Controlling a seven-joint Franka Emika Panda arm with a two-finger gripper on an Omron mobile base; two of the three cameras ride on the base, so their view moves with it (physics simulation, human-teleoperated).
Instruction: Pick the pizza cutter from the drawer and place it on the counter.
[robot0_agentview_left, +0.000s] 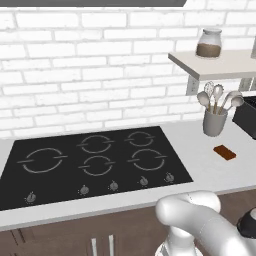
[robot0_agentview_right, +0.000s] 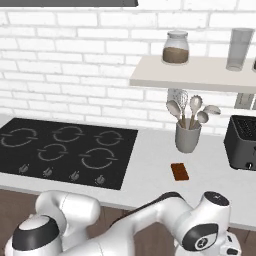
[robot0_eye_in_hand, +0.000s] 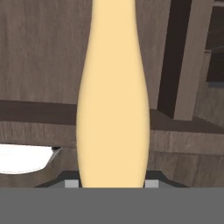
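Observation:
The pizza cutter's tapered yellow-orange handle stands tall in the middle of the hand view, close to the camera; its pale head is hidden. My gripper is shut on the handle's lower end, a grey fingertip showing on each side. Dark wooden cabinet panels lie behind it, so the hand is below the worktop. The light-grey counter runs along the brick wall, with the arm's white links bent down in front of its edge.
A black five-ring cooktop is set in the counter. A grey holder with spoons and a whisk, a flat brown block and a dark toaster stand to the right. A beige shelf carries a jar.

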